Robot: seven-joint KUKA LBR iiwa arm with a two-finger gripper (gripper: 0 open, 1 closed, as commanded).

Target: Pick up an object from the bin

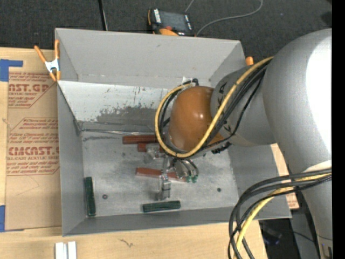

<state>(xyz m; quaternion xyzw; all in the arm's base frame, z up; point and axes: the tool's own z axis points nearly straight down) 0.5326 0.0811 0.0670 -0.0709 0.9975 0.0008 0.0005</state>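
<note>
Pincer [165, 183]: low over the middle of the bin [108, 166] floor; open or closed, cannot tell.
Likely target: reddish-brown bar [146, 172], at the pincer's tip and reaching toward the view's left, long axis across the bin.
Next out: dark green bar [161, 206], near the front wall.
Farthest: second dark green bar [138, 140], by the left wall.
</note>
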